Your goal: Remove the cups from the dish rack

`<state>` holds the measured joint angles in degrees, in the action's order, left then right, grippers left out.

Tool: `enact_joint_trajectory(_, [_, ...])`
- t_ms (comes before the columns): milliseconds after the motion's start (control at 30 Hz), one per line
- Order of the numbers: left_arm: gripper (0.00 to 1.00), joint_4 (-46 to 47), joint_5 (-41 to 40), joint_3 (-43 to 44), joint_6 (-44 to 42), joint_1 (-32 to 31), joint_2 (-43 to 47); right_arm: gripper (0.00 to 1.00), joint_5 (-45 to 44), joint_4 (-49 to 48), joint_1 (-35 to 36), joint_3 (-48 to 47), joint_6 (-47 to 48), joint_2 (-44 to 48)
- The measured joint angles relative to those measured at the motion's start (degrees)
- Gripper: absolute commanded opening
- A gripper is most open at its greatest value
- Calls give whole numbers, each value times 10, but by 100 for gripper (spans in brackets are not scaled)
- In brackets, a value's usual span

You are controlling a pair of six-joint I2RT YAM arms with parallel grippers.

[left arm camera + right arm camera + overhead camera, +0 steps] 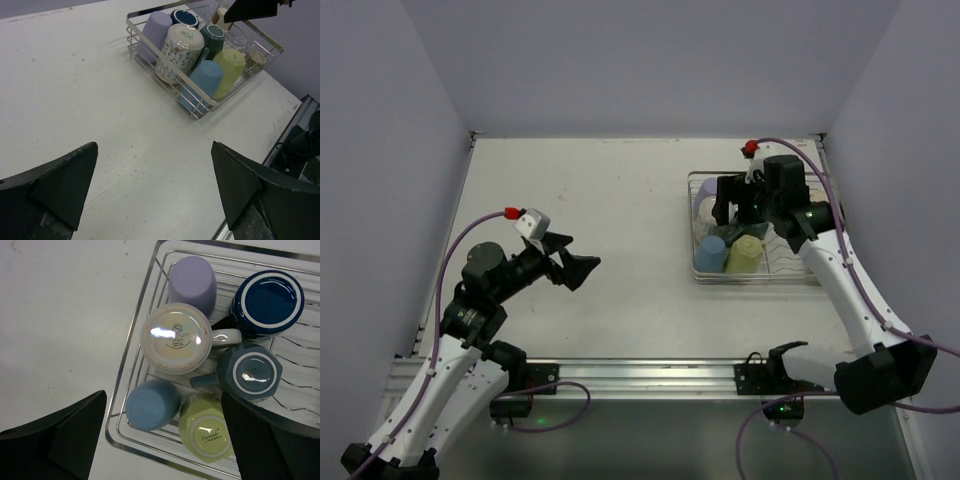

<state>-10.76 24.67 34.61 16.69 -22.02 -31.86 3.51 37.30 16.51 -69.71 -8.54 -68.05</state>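
Well, the matte white table (600, 220) carries a silver wire dish rack (790, 262) at its far right. The right gripper (162, 397) hovers above it, jaws spread; the left gripper (154, 147) gapes, well apart. Inside crowd cups (175, 337): pearly cream, lavender, navy, faceted grey.

A white, matte surface (620, 200) is seen filling most of the top view, and it is enclosed on three sides by plain pale grey-lavender panels: a back wall (650, 60), a left wall (370, 150) and a right wall (910, 110). A thin dark seam is visible where the back wall is met by the surface. Along the near edge a silver aluminium rail (640, 373) is laid across. In the left wrist view a fine streaked grain is shown on the surface, and a few small dark specks (33, 60) are scattered over it.
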Motion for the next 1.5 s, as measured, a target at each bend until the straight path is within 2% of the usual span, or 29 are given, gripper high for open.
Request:
enact_joint_trajectory(333, [100,-3,0,0,-4,-2,0,99,0,21,14,-65,66,-148])
enact_joint_trajectory(667, [100,-5,0,0,-9,-2,-4,99,-11,29,14,-122,107,-254])
enact_joint_trajectory(1500, [100,-7,0,0,-13,-2,-16,99,-20,54,15,-167,121,-355])
